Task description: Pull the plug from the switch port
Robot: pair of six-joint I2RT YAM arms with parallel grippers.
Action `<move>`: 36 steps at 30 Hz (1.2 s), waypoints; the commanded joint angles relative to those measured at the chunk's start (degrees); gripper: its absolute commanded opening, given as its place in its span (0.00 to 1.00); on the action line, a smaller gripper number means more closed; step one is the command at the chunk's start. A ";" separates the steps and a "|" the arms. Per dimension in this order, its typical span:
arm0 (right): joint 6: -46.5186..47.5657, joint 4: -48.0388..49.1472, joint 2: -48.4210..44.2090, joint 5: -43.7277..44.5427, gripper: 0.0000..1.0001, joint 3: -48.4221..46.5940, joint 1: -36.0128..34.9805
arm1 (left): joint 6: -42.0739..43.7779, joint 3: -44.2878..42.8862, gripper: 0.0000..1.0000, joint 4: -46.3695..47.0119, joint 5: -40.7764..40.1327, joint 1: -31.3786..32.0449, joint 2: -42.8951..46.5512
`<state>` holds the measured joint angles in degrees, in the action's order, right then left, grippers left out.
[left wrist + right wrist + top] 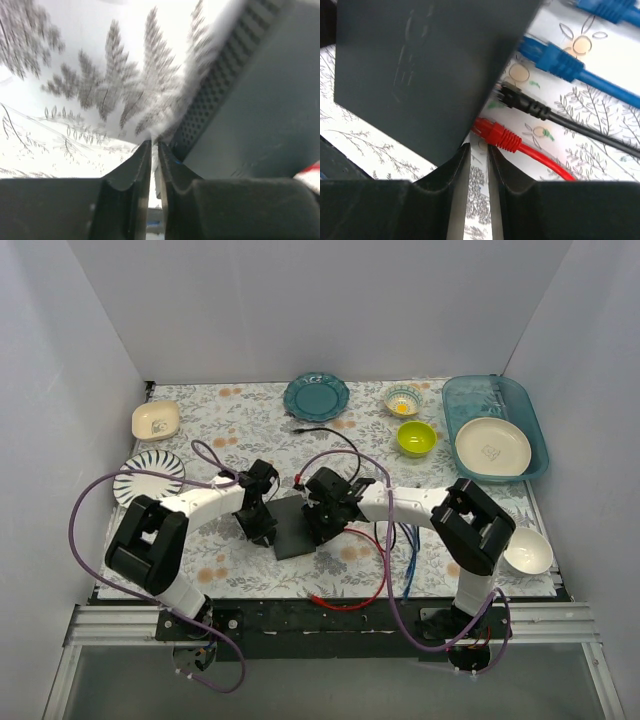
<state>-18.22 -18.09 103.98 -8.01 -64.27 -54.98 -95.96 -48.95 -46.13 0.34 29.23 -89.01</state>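
The switch (291, 527) is a flat matte-black box lying between my two grippers at the table's middle. My left gripper (262, 530) stands at its left edge; in the left wrist view its jaws (154, 146) are nearly closed and empty, beside the switch's perforated side (210, 95). My right gripper (322, 524) is at the switch's right edge. In the right wrist view it (479, 148) is nearly closed on nothing, its tips just short of the red plug (496, 135). The red plug, a black plug (520, 101) and a blue plug (555, 59) enter the switch's (420, 65) edge.
Red cable (372, 545) and blue cable (410, 560) run toward the near edge. A teal plate (316, 396), small bowl (403, 400), green bowl (416, 438) and teal tray (530, 410) stand behind. A white bowl (527, 550) is right; a striped plate (148, 476) and cream dish (156, 420) left.
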 commanded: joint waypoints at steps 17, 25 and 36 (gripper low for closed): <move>-2.17 -5.03 -0.99 8.36 0.29 -17.63 15.34 | -10.38 1.91 0.25 4.56 -6.49 14.94 17.65; -2.26 -5.73 13.42 1.78 0.27 -29.32 16.92 | -12.41 6.14 0.17 9.03 -4.48 24.82 14.92; -3.05 -5.56 20.12 -3.68 0.30 -31.36 16.49 | -14.51 10.54 0.12 10.45 -0.43 24.64 8.51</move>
<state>-20.86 -24.23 123.55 -8.73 -95.37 -38.28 -108.68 -39.53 -35.81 -1.39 53.91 -78.59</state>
